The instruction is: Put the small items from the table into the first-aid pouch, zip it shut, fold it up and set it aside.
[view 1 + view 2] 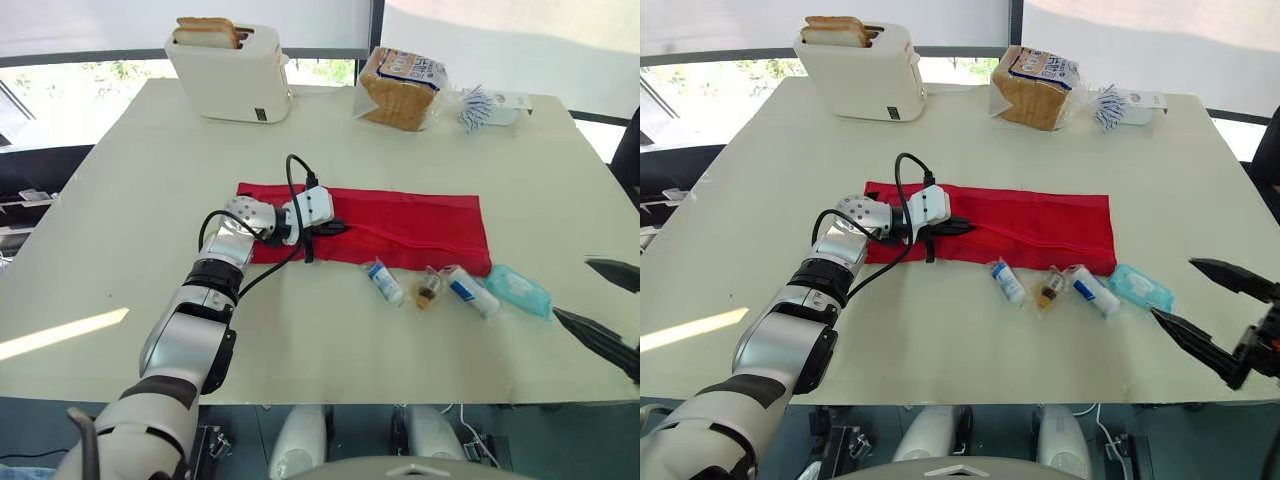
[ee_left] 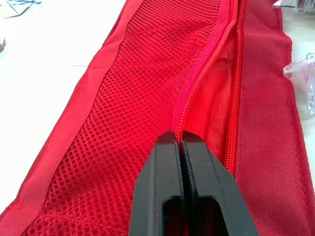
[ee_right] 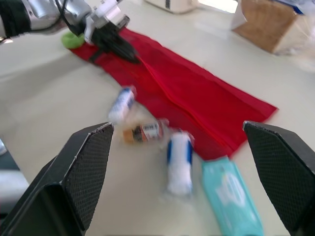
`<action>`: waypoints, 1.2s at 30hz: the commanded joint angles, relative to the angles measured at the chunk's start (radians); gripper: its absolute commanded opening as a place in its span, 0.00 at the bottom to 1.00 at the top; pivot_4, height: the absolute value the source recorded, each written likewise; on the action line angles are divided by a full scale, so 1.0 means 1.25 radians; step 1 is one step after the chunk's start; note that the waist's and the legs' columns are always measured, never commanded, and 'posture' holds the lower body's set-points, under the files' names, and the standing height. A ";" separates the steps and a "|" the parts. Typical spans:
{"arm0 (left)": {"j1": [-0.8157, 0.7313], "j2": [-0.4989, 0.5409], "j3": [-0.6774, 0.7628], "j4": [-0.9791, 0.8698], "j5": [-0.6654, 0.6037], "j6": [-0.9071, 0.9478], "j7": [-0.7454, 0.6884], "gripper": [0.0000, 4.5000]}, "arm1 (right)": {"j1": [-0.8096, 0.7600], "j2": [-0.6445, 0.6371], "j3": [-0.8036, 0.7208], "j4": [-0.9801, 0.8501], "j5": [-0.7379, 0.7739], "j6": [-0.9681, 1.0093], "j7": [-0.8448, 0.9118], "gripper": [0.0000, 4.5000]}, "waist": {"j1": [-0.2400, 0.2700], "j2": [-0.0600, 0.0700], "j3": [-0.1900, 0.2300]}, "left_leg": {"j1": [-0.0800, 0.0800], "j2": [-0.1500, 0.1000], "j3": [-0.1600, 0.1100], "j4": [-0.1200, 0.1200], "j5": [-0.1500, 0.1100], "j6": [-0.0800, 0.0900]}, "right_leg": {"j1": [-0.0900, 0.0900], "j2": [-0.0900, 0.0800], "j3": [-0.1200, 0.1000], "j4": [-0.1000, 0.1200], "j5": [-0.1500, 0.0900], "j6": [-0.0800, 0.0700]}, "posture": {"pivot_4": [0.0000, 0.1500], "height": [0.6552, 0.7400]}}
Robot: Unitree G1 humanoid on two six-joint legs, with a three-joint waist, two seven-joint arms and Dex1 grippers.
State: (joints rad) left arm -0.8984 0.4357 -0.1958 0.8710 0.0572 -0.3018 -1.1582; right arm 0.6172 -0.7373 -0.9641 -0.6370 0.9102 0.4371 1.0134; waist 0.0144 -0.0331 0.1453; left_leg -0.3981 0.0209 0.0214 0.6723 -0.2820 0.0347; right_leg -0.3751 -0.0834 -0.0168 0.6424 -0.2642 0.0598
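– On the left half of the table [image 1: 120, 200], what is the left gripper [image 2: 178, 136] doing?
– It lies over the left end of the red first-aid pouch [image 1: 410, 225]. Its two black fingers [image 2: 162, 182] are pressed together, and the zipper edge of the mesh pocket runs right in between their tips.
– And the pouch itself?
– It is spread flat and unfolded across the middle of the table, with its zipper open along the mesh.
– Where are the small items?
– They sit in a row along the pouch's near edge, toward its right end, all outside it. From left to right there is a blue-labelled vial [image 1: 384, 281], a small amber bottle [image 1: 430, 288], a wrapped white roll with a blue band [image 1: 470, 290] and a teal wipes packet [image 1: 519, 291].
– And the right gripper [image 1: 572, 287]?
– It hangs at the table's right edge, just beyond the wipes packet. Its fingers are spread wide and hold nothing.
– Anything at the back?
– A white toaster [image 1: 232, 72] with bread slices in it on the left, and a bagged loaf [image 1: 400, 85] to its right.
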 commanded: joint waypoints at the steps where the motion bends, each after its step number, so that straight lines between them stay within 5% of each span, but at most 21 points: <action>1: -0.013 -0.002 0.010 -0.028 -0.014 -0.005 -0.002 0.01 | 0.012 0.014 -0.054 0.019 -0.013 -0.041 0.024 1.00 | -0.001 0.000 0.000 | 0.000 0.000 0.000 0.000 0.000 0.000 | 0.000 0.000 0.000 0.000 0.000 0.000 | 1.00 1.00; 14: -0.021 -0.015 0.003 -0.016 -0.008 -0.012 -0.001 0.01 | 0.108 0.030 -0.119 0.026 -0.092 -0.077 0.065 1.00 | 0.000 0.001 -0.001 | 0.000 0.000 0.000 0.000 0.000 0.000 | 0.000 0.000 0.000 0.000 0.000 0.000 | 1.00 1.00; 20: -0.020 -0.030 0.006 -0.019 -0.011 -0.010 0.014 0.01 | 0.068 0.047 0.113 -0.111 -0.147 0.005 -0.099 1.00 | 0.000 0.002 -0.001 | 0.000 0.000 0.000 0.000 0.000 0.000 | 0.000 0.000 0.000 0.000 0.000 0.000 | 1.00 1.00; 26: -0.015 -0.041 0.004 -0.037 -0.013 -0.002 0.016 0.01 | -0.065 0.032 0.362 -0.077 -0.306 0.062 -0.250 1.00 | 0.001 0.002 -0.001 | 0.000 0.000 0.000 0.001 0.000 -0.001 | 0.000 0.000 0.000 0.000 0.000 0.000 | 1.00 1.00; 36: -0.015 -0.052 0.001 -0.048 -0.008 -0.002 0.024 0.01 | -0.175 0.009 0.474 -0.027 -0.315 0.226 -0.318 1.00 | 0.000 0.002 -0.001 | 0.000 -0.001 0.000 0.001 0.001 -0.002 | 0.000 0.000 0.000 0.000 0.000 0.000 | 1.00 1.00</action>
State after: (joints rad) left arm -0.8992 0.3743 -0.1980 0.8483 0.0554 -0.2965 -1.1350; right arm 0.4202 -0.7361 -0.3774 -0.6568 0.4900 0.6877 0.6361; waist 0.0140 -0.0304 0.1439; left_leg -0.3986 0.0203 0.0207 0.6732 -0.2808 0.0327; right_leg -0.3752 -0.0832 -0.0167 0.6427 -0.2642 0.0598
